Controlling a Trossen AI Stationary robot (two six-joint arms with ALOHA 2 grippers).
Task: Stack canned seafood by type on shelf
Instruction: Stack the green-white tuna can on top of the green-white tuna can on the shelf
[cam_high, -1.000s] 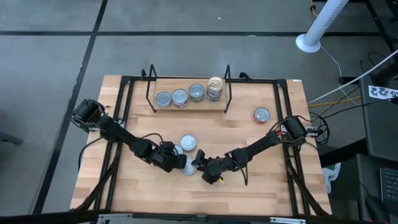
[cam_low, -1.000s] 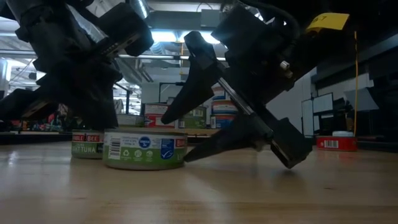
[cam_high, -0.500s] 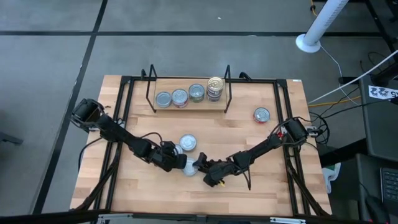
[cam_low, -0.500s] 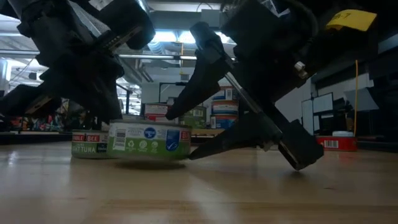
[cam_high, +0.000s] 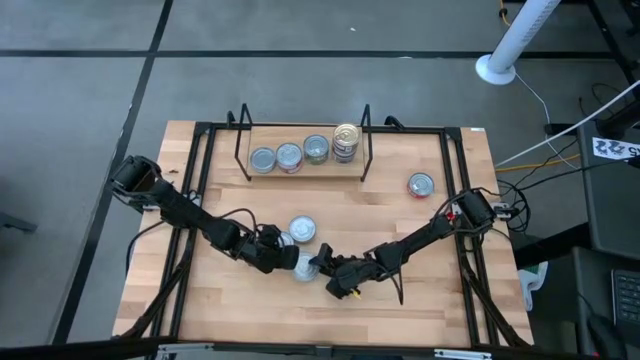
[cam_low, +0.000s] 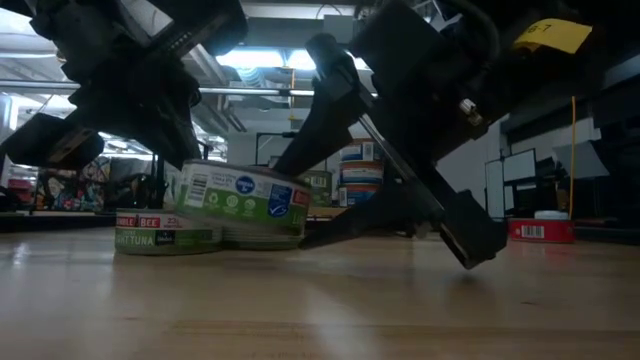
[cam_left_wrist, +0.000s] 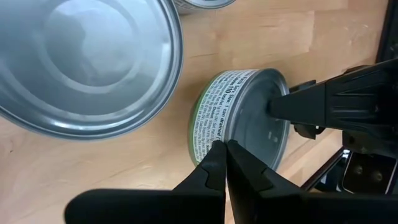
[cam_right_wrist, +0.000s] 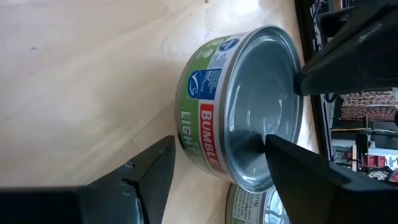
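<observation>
Mid-table, the clenched left gripper (cam_high: 290, 263) tips a green tuna tin (cam_low: 247, 198) toward the spread, unladen right gripper (cam_high: 322, 262), which must next close squarely.

Shelf tins' (cam_high: 289, 157) labels too small to read (high view).

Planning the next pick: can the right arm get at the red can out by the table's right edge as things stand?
Probably yes. The red can sits alone on bare table right of the shelf, nothing beside it, but the right claw is open around the tilted green can.
</observation>
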